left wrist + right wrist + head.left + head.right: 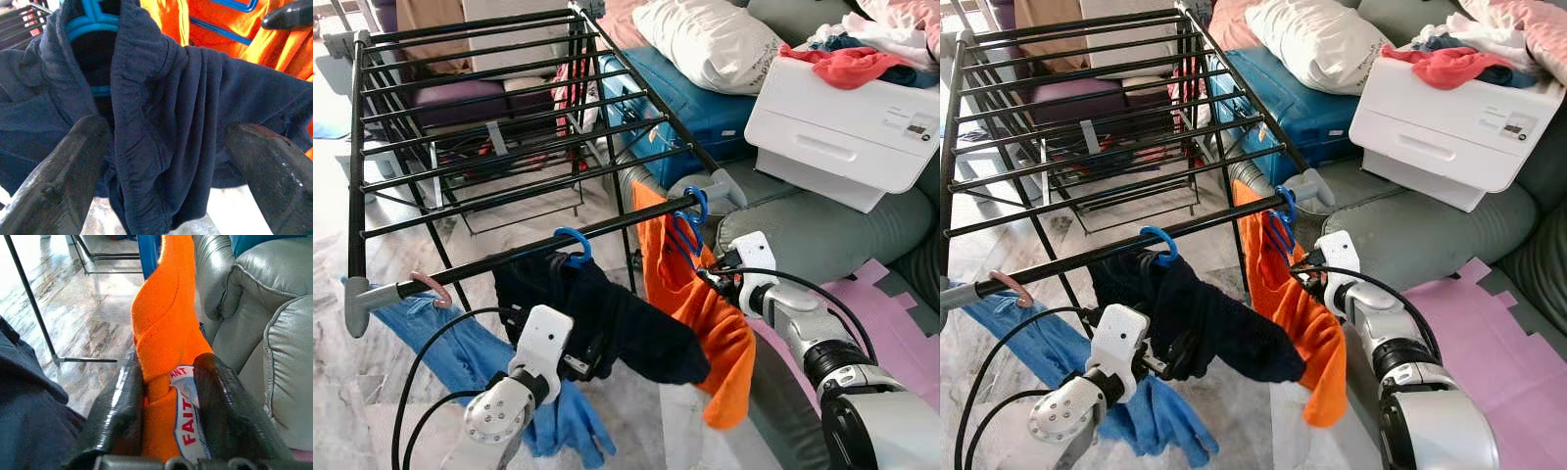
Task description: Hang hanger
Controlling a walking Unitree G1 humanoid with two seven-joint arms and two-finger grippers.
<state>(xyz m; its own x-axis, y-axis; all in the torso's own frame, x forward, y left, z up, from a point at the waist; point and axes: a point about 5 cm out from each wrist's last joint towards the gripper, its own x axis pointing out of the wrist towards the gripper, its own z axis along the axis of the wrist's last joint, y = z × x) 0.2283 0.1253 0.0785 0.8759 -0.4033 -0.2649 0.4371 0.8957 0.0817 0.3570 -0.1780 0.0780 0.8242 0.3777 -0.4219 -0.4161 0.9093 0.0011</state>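
A: Which step is the robot working on?

B: By the look of it, the hanging itself. The right gripper [168, 396] is pinching the orange shirt [700, 304], fingers clamped on the cloth just below its blue hanger [690, 227], whose hook is sitting at the front rail [558, 242] of the rack [489, 108], near the right corner. Whether that hook is fully over the rail is hard to tell.

A: And the left side?

B: The left gripper [161, 161] is reaching at the dark garment [607, 323] with its fingers spread wide — one on each side of the cloth, gripping nothing. That garment is hanging from its own blue hook [574, 245] mid-rail, and a pink hook [433, 286] is holding blue cloth [460, 343] further left.

A: What is the next move calling for?

B: Probably settling the orange shirt's hook squarely on the rail, then letting go gently — so the shirt isn't dragging the hanger off toward the sofa [822, 235].
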